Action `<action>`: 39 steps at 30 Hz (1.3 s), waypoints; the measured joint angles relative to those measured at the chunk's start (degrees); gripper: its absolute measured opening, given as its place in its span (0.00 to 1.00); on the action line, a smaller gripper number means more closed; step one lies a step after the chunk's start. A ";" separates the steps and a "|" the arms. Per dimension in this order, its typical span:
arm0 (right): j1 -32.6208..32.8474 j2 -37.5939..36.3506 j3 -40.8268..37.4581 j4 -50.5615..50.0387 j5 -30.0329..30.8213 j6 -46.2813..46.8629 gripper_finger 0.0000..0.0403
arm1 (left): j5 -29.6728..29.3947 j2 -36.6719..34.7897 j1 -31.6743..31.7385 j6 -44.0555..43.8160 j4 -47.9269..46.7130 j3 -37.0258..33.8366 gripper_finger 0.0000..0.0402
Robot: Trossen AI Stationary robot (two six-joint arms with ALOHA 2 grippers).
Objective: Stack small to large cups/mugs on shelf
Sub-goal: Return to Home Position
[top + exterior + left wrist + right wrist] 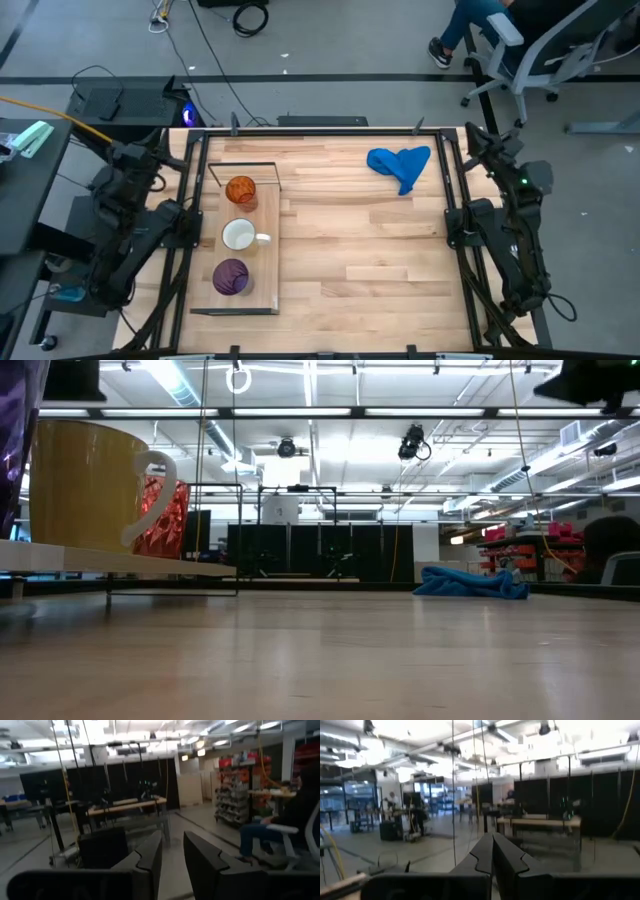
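Note:
Three vessels stand in a row on the light-wood shelf at the table's left side. The orange translucent cup is farthest, the yellow mug is in the middle with its handle toward the table's right, and the purple cup is nearest. In the low view the mug and orange cup rest by their bases on the shelf board. My left gripper is open and raised off the left edge, facing the room. My right gripper is shut, moving at the right edge.
A crumpled blue cloth lies near the table's far right, also seen in the low view. Bare plank tabletop spreads between the shelf and the right arm. A person sits on a chair beyond the far edge.

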 joint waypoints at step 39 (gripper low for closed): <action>0.00 -0.04 -21.29 9.72 0.50 1.18 0.04 | -6.50 0.09 0.00 -2.05 26.33 -28.62 0.22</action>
